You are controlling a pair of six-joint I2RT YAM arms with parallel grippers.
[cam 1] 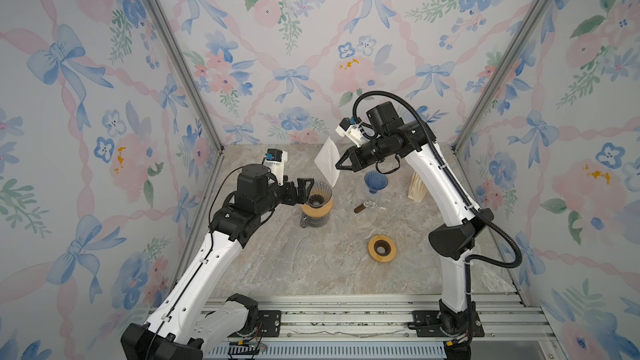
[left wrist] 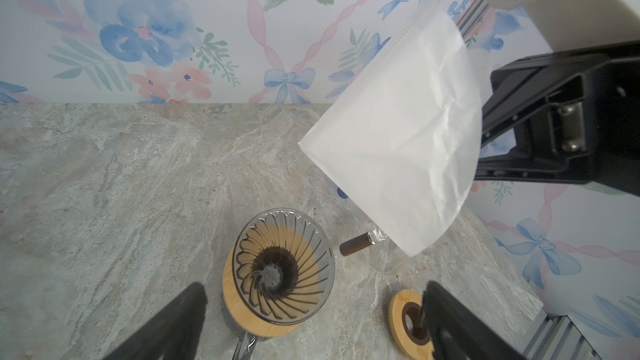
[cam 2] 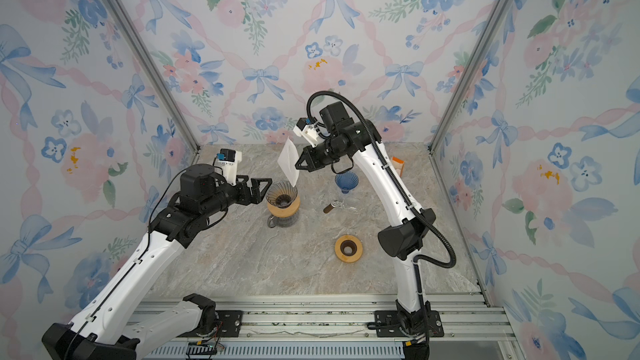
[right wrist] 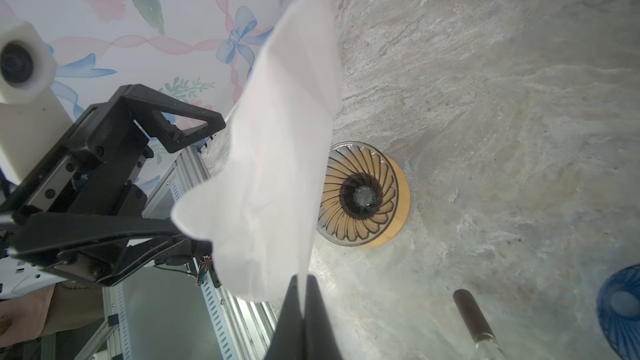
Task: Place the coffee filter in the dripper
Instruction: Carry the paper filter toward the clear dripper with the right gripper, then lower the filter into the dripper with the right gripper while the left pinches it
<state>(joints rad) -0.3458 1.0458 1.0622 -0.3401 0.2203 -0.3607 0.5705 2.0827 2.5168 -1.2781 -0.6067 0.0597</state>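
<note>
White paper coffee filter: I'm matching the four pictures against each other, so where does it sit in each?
In a top view: white paper coffee filter, near centre, just above the clear ribbed glass dripper.
In a top view: likewise just above the dripper.
Left wrist view: large, beside the dripper.
Right wrist view: mid-frame, pinched in the right tool, overlapping the dripper's rim.
Shared landmark: the dripper.

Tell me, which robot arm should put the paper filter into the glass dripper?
The right: the right gripper pinches the filter close to the dripper; the left gripper is open and empty.
</note>
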